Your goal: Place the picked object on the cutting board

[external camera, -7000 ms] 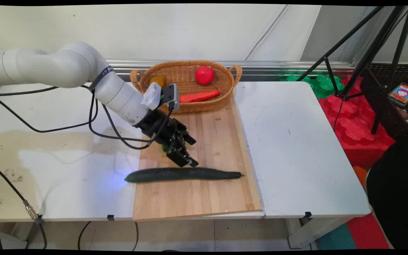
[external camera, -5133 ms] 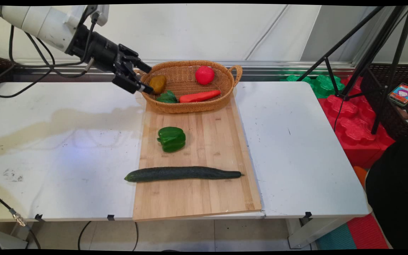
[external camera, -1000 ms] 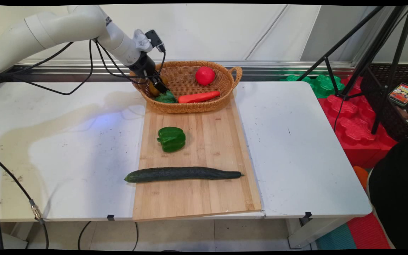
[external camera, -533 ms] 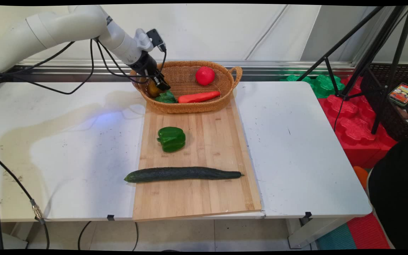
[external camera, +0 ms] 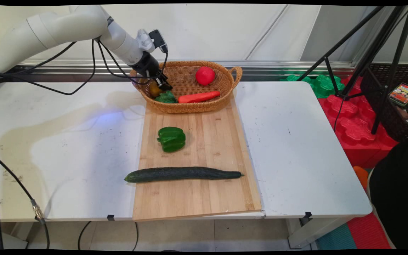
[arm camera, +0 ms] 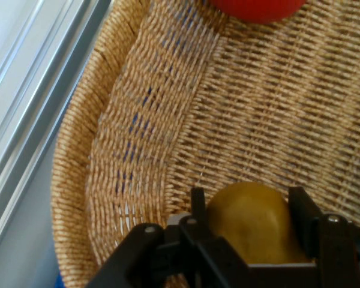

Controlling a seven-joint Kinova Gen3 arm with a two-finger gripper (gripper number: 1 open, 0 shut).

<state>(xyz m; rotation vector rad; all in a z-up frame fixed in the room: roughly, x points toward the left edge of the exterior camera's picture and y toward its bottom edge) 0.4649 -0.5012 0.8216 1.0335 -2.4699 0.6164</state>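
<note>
Black fingers of the hand (external camera: 161, 84) are closing around a brownish-yellow potato (arm camera: 252, 223) at the left end of the wicker basket (external camera: 190, 106), one finger (arm camera: 198, 207) on each side of it and touching it. Just beside the potato, a leafy green piece (external camera: 166, 97) and an orange carrot (external camera: 199, 96) are lying along the basket's near wall, with a red tomato (external camera: 204, 75) farther right. Nearer, on the wooden board (external camera: 207, 198) on the worktop (external camera: 296, 159), a green pepper (external camera: 171, 139) and a long cucumber (external camera: 182, 174) are resting apart.
</note>
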